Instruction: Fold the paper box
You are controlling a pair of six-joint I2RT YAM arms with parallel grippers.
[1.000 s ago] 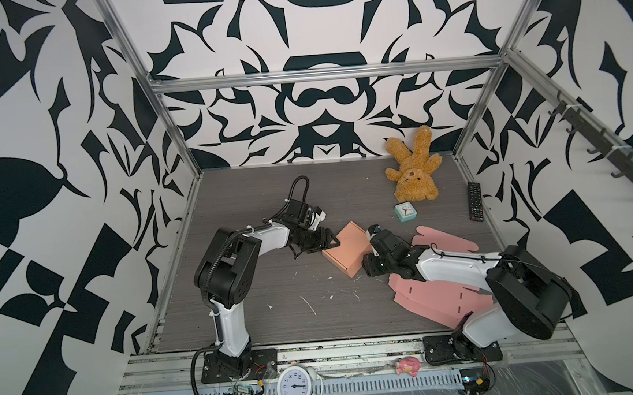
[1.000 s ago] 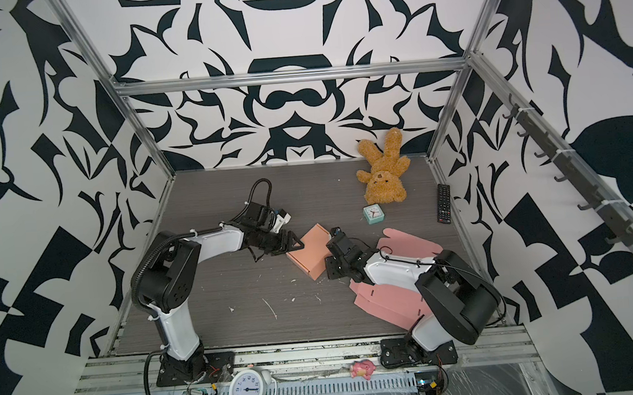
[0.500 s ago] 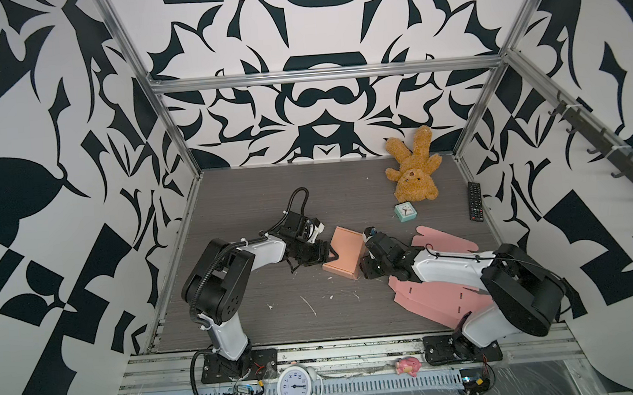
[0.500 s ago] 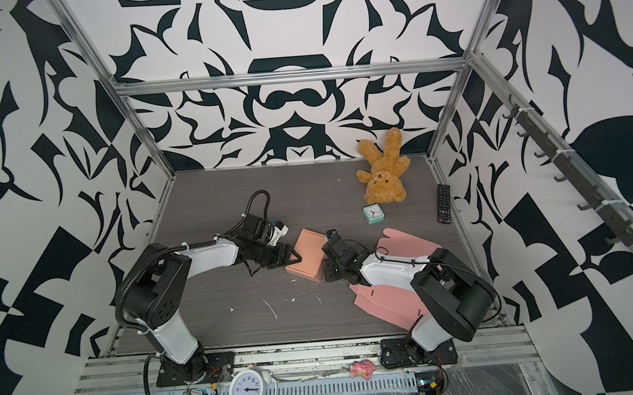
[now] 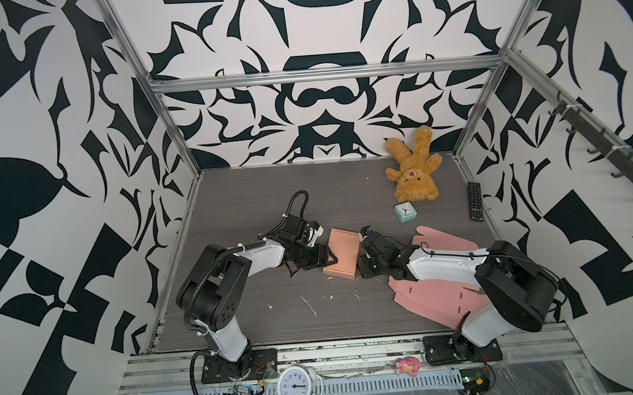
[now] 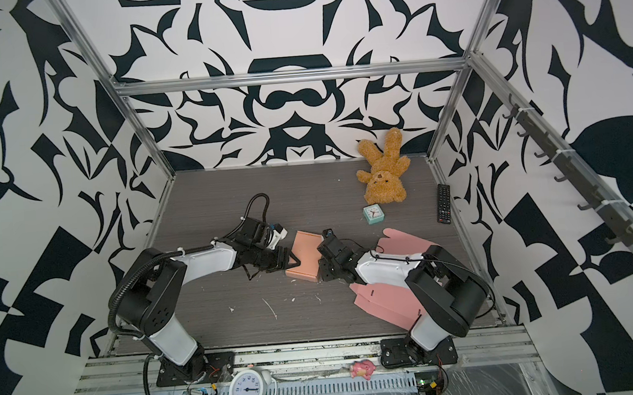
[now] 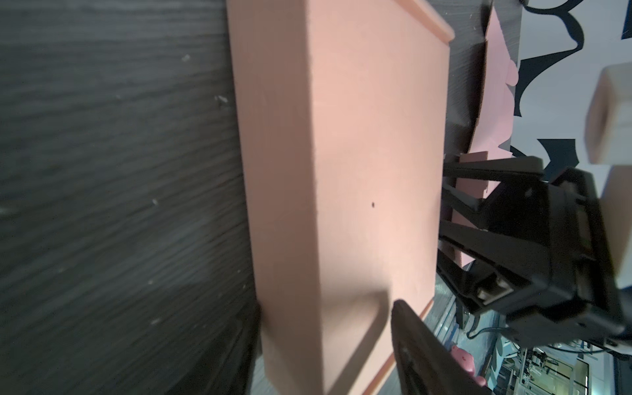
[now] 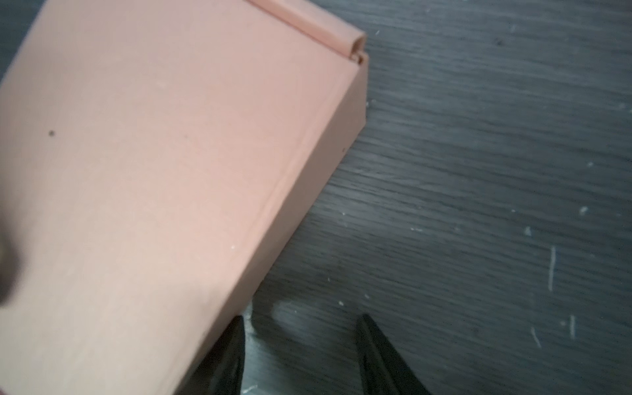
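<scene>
The paper box (image 5: pixel 343 253) (image 6: pixel 306 258) is a flat, closed salmon-pink carton lying mid-table between both arms. My left gripper (image 5: pixel 330 260) (image 6: pixel 292 262) is at its left edge. In the left wrist view the box (image 7: pixel 342 136) has its near corner between the spread fingers of that gripper (image 7: pixel 325 306): one finger lies against the side wall, the other hangs over the top face and casts a shadow. My right gripper (image 5: pixel 360 271) (image 6: pixel 322 273) is at the box's right front corner. It stands open (image 8: pixel 301 318) over bare table, one finger touching the box's wall (image 8: pixel 171 154).
Flat pink cardboard blanks (image 5: pixel 440 296) (image 5: pixel 444 241) lie under and behind the right arm. A teddy bear (image 5: pixel 412 172), a small teal clock (image 5: pixel 405 212) and a remote (image 5: pixel 475 200) sit at the back right. A white alarm clock (image 5: pixel 295 386) and a pink toy (image 5: pixel 407 365) rest on the front rail.
The box has turned from a diamond stance to nearly square with the table. My left gripper swung toward the front along its left edge. The right gripper stayed at the box's right side.
</scene>
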